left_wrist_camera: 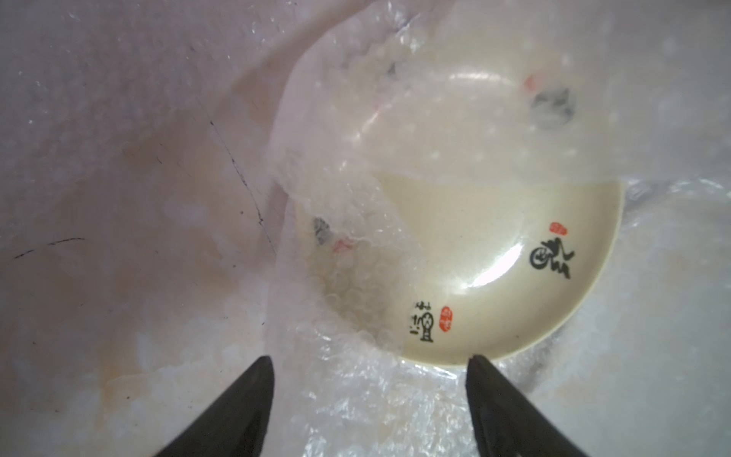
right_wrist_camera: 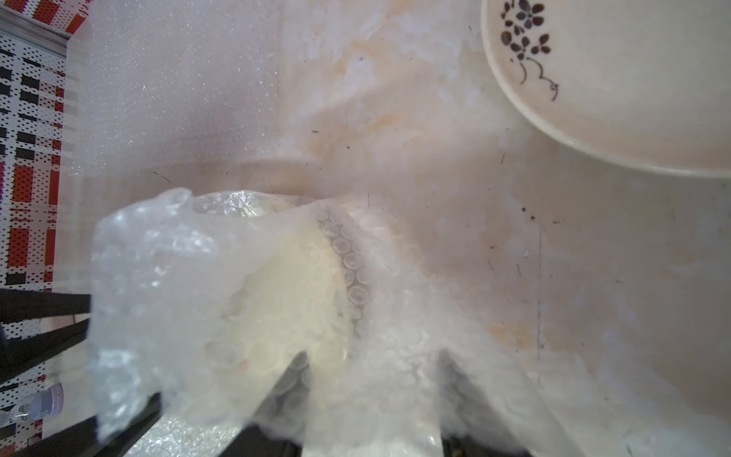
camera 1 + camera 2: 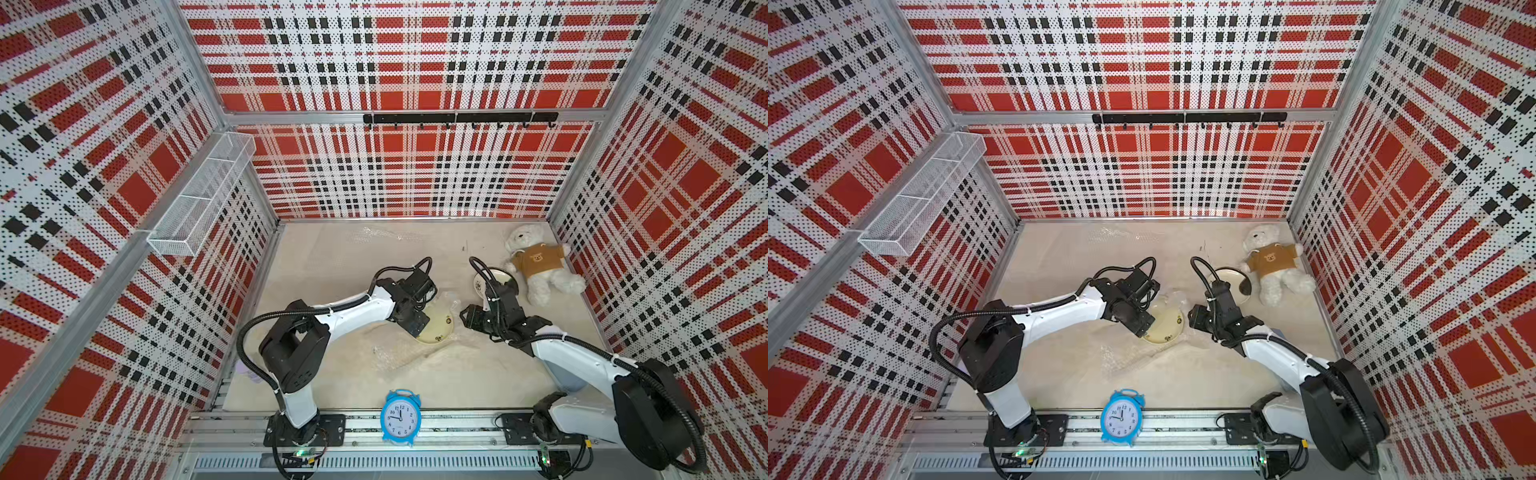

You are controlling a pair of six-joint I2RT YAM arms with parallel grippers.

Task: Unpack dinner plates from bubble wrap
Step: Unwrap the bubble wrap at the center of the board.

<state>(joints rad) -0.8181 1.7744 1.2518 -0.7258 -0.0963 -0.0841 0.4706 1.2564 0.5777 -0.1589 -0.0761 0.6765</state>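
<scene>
A cream dinner plate (image 3: 438, 328) (image 3: 1167, 326) with small dark marks lies mid-table on a crinkled sheet of bubble wrap (image 3: 395, 353). In the left wrist view, wrap (image 1: 356, 395) still drapes over the far half of that plate (image 1: 494, 257). My left gripper (image 3: 417, 332) (image 1: 370, 360) hangs at the plate's near rim, jaws wide apart over the wrap. My right gripper (image 3: 463, 318) (image 2: 372, 356) sits at the plate's right side with a raised fold of wrap (image 2: 178, 277) bunched between and over its fingers. A second, bare plate (image 3: 484, 280) (image 2: 617, 87) with a dark flower pattern lies behind the right arm.
A white teddy bear (image 3: 536, 262) lies at the back right, beside the bare plate. A blue alarm clock (image 3: 401, 417) stands at the front edge between the arm bases. Another clear sheet (image 3: 382, 237) lies at the back. A wire basket (image 3: 203, 195) hangs on the left wall.
</scene>
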